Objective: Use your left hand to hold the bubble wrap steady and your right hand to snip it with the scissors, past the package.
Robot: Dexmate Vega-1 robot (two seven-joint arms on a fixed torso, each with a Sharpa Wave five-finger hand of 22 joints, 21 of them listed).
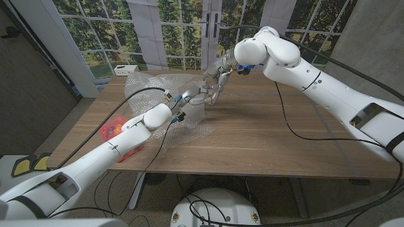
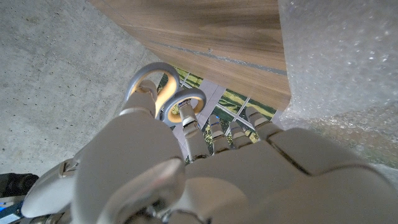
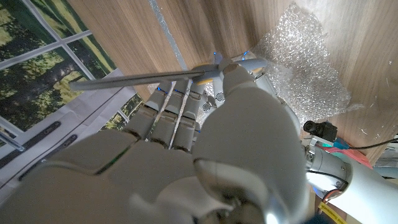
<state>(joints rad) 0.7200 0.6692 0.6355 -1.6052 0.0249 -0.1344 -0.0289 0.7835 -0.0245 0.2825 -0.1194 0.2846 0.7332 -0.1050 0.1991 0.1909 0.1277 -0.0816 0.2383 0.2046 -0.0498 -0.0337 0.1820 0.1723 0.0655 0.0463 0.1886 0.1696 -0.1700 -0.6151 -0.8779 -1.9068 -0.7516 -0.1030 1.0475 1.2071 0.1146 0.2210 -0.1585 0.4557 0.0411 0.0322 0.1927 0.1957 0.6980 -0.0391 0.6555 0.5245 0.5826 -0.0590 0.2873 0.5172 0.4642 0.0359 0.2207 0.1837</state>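
Note:
A crumpled sheet of bubble wrap lies on the far left part of the wooden table. A red-orange package sits at its near left end, under my left forearm. My two hands meet in the air over the wrap's far right edge. The left hand holds the scissors by their grey-and-orange loop handles. The right hand pinches the same scissors near the pivot, and the shut blades stick out past its fingers.
A small white box stands on the table's far left corner, before a large window. Bare tabletop runs along the right half and the front edge. Cables hang below the front edge.

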